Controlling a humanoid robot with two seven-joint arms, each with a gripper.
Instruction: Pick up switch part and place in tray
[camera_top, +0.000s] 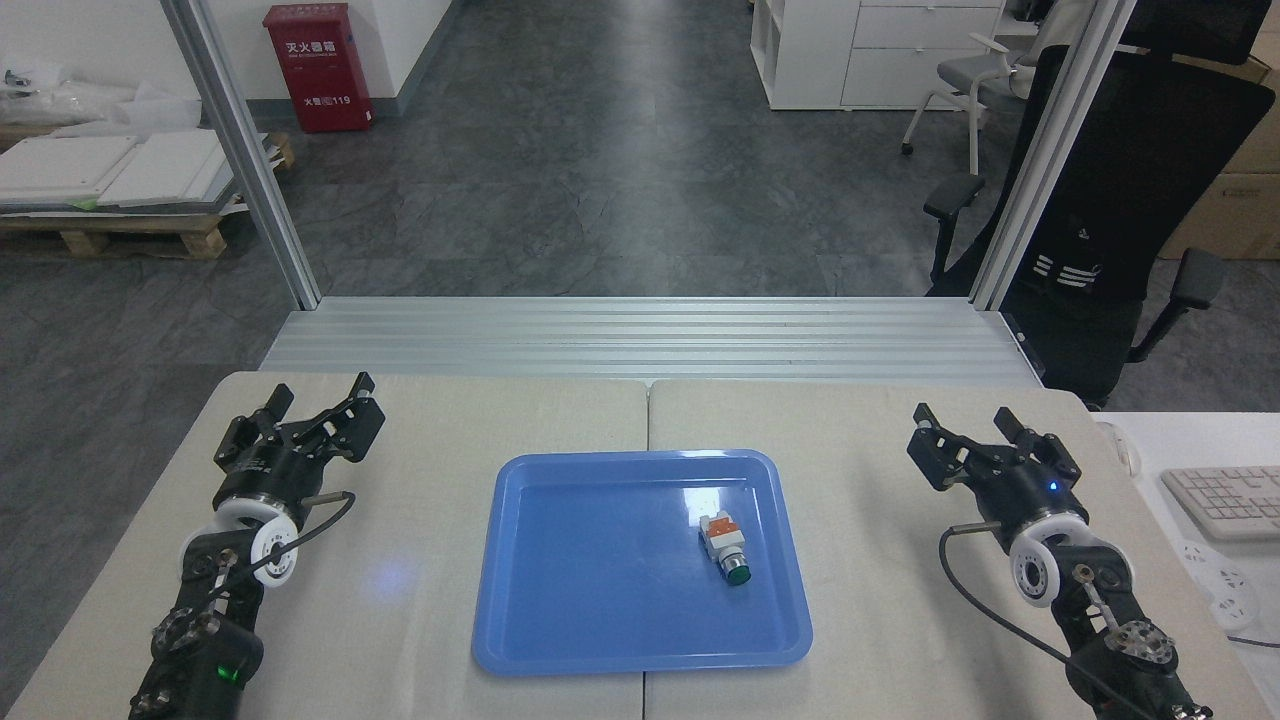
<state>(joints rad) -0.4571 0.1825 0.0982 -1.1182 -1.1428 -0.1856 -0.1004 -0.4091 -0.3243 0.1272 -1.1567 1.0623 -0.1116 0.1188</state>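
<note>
In one tray (560, 640), one switch part (724, 547), two grippers' jaws released, empty.

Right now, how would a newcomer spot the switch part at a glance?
Find the blue tray in the middle of the table. The switch part lies inside it near the right rim, the only thing in the tray: grey-white body, orange-red far end, dark green round cap nearest you.

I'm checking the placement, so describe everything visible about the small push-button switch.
The small push-button switch, with a white-grey plastic-looking body, an orange-red end block and a round dark green button cap, lies on its side in the right half of the large glossy blue plastic tray. Its green cap points toward the near rim. Only the tray floor touches it.
</note>
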